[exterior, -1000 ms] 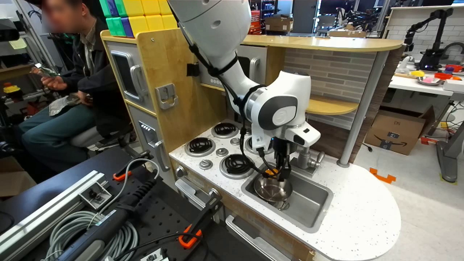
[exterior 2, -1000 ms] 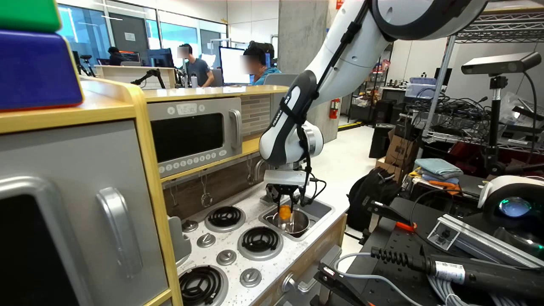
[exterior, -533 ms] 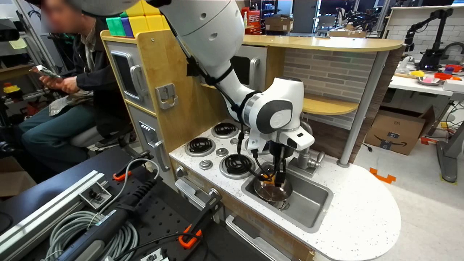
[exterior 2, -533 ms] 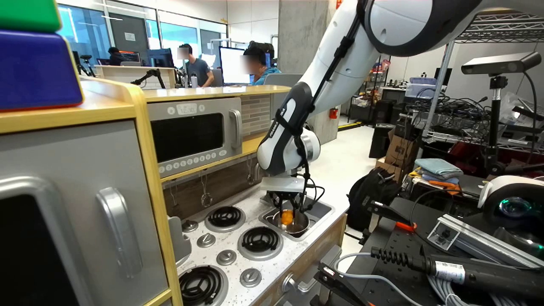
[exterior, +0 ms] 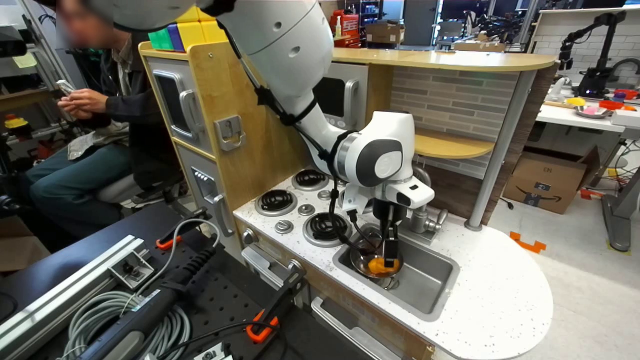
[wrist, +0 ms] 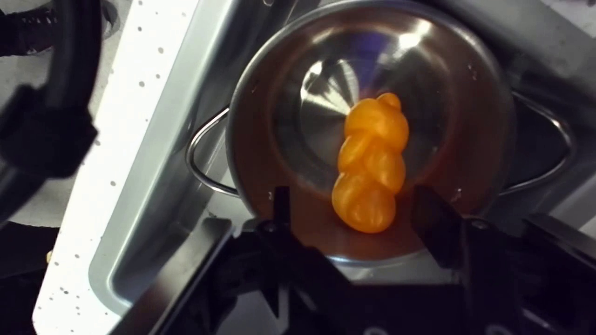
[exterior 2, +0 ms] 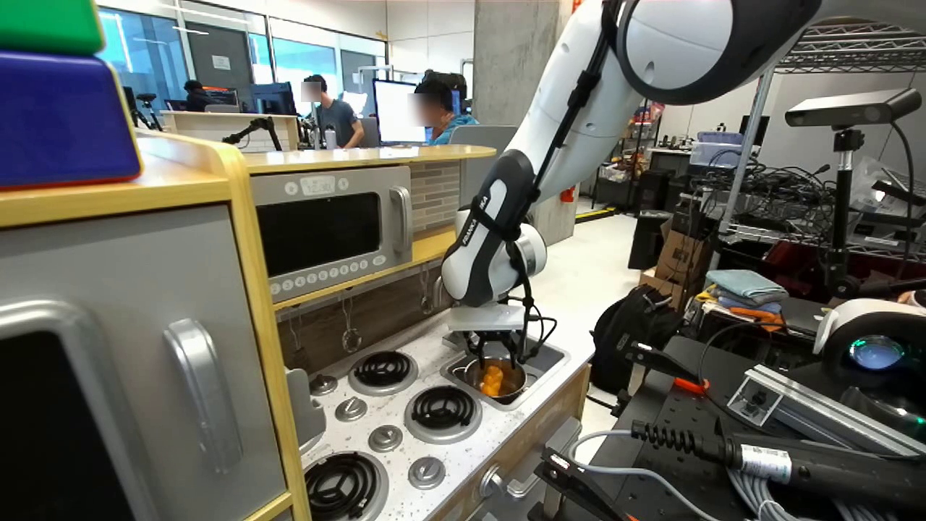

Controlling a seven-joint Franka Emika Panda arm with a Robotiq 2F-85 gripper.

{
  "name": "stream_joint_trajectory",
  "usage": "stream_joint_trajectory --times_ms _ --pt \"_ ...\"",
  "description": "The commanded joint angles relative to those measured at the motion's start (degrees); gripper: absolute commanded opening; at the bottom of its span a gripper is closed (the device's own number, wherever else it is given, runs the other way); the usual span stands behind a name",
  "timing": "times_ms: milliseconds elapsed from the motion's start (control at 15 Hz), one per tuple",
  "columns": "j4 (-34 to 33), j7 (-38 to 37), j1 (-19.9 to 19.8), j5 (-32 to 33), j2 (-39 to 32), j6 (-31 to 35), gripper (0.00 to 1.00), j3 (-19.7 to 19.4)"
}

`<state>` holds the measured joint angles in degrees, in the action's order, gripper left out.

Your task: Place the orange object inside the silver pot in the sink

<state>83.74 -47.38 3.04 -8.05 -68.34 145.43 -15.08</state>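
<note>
The knobbly orange object [wrist: 372, 158] lies inside the silver pot [wrist: 260, 139], partly on its bottom and leaning toward the wall nearest my gripper. It also shows inside the pot in both exterior views [exterior: 380, 266] [exterior 2: 492, 380]. The shiny pot [exterior 2: 516, 382] has two wire handles and stands in the metal sink [exterior: 430, 285]. My gripper [wrist: 351, 195] is open above the pot, with a black finger on either side of the orange object's near end and a gap to each. In an exterior view, one fingertip of my gripper [exterior 2: 498, 359] partly overlaps the far pot rim.
The silver faucet [exterior: 422, 220] stands behind the sink, close to my hand. A black burner [exterior: 327, 227] is beside the sink on the white speckled countertop [exterior: 500, 300]. The wooden shelf [exterior: 450, 145] is behind the arm. A cable hangs beside the gripper.
My gripper has moved lower over the pot. Its fingers have spread. The orange object, earlier between the fingers above the pot's bottom, has dropped and lies in the pot.
</note>
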Motion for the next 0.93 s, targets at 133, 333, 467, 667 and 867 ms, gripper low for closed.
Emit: stream_joint_trajectory --times_ms 133,333,467,667,867 --pt "5.99 2.10 3.18 4.52 6.64 -6.87 1.00 -1.04" --pt "13.12 7.58 4.75 9.93 14.23 -8.50 1.00 -1.81" --pt "17.59 10.79 5.23 12.28 19.96 -9.29 1.00 -2.09" --pt "22.98 13.09 4.73 13.21 27.87 -11.75 1.00 -1.52" --pt "20.07 12.43 3.40 13.16 26.22 -11.59 1.00 -0.60"
